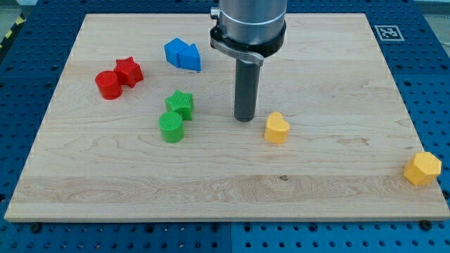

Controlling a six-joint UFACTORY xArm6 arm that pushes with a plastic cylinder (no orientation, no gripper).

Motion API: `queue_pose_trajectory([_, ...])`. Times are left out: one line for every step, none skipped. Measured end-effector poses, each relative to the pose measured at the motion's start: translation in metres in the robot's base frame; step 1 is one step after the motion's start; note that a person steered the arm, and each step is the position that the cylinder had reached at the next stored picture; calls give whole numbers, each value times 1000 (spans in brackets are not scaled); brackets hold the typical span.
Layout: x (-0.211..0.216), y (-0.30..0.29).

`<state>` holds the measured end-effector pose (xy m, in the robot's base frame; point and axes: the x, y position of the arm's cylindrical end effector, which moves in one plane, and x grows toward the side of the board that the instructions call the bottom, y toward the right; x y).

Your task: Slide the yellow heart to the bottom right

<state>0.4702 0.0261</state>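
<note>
My tip [245, 119] sits on the wooden board [337, 176], bare rod, pinching nothing. Yellow heart [276, 128] lies just right of the tip, slightly nearer, small gap between. Yellow hexagon [422, 168] at near right edge. Left of the tip: green star [180, 104], green cylinder [171, 128].

no readable text, coded marker [388, 32] just off board's corner
</note>
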Motion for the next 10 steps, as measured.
queue_pose_trajectory([10,6])
queue_pose_trajectory([5,35])
queue_pose_trajectory([15,67])
queue_pose_trajectory([43,70])
queue_pose_trajectory([58,77])
queue_pose_trajectory([59,112])
queue_pose_trajectory([62,141])
queue_pose_trajectory([69,148])
queue_pose_trajectory([77,148])
queue_pose_trajectory([79,148])
